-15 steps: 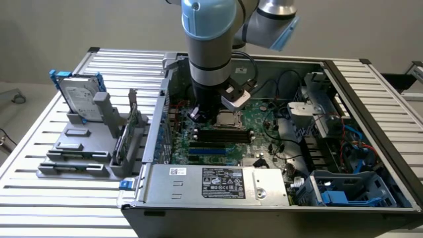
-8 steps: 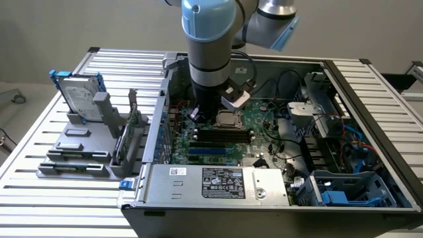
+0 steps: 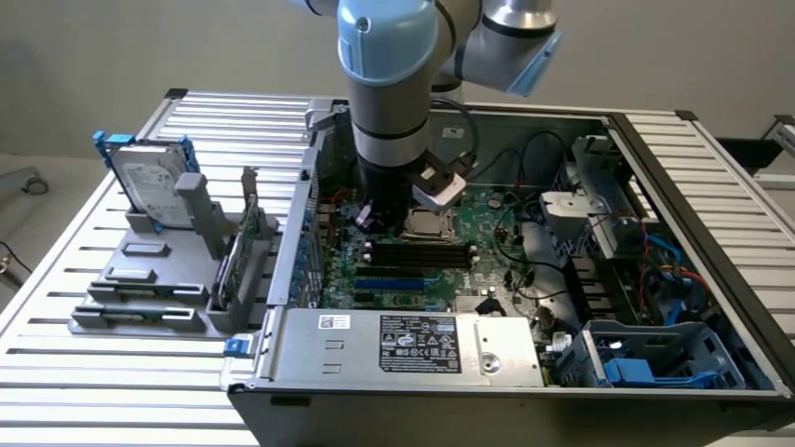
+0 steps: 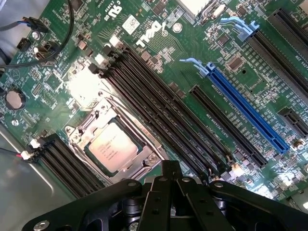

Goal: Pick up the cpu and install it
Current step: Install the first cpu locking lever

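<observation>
Cpu [image 4: 113, 147] seated in its metal-framed socket [image 4: 144, 166] on the green motherboard [image 4: 192, 43] marked DELL, lying just beside the claw [image 4: 169, 173], whose black fingers are pinched together and hold nothing.

Arm [image 3: 387, 84]: near-vertical, descending from above, blue-capped joints at top.
Wrist [image 3: 395, 182]: pointing straight down.
Gripper [image 4: 169, 180]: black, fingers [image 4: 169, 173] pressed together, nothing held between them.
</observation>
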`<state>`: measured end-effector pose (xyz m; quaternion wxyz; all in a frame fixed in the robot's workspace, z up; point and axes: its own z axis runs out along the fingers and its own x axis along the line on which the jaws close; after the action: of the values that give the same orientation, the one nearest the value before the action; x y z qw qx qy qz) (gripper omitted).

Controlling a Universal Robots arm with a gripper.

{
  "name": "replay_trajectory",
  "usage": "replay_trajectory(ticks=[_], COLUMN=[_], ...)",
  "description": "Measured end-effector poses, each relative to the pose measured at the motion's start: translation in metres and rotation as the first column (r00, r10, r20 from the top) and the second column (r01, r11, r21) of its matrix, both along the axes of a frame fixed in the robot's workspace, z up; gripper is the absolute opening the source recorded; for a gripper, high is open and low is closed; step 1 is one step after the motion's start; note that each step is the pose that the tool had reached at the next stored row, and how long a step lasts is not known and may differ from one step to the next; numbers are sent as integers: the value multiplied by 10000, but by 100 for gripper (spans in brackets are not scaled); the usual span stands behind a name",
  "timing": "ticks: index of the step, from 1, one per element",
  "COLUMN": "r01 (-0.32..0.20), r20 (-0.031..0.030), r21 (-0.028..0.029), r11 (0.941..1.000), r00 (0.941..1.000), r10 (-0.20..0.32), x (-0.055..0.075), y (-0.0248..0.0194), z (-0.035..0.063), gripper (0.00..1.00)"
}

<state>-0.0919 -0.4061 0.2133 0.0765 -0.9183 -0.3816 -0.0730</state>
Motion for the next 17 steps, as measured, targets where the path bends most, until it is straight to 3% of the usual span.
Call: replay_trajectory(ticks=[17], r01=[-7], r20=[109], r21=[104], r11=[9999], r00=[9999], r10=[6], x=[-7], y=[7], z=[-86], gripper=[11])
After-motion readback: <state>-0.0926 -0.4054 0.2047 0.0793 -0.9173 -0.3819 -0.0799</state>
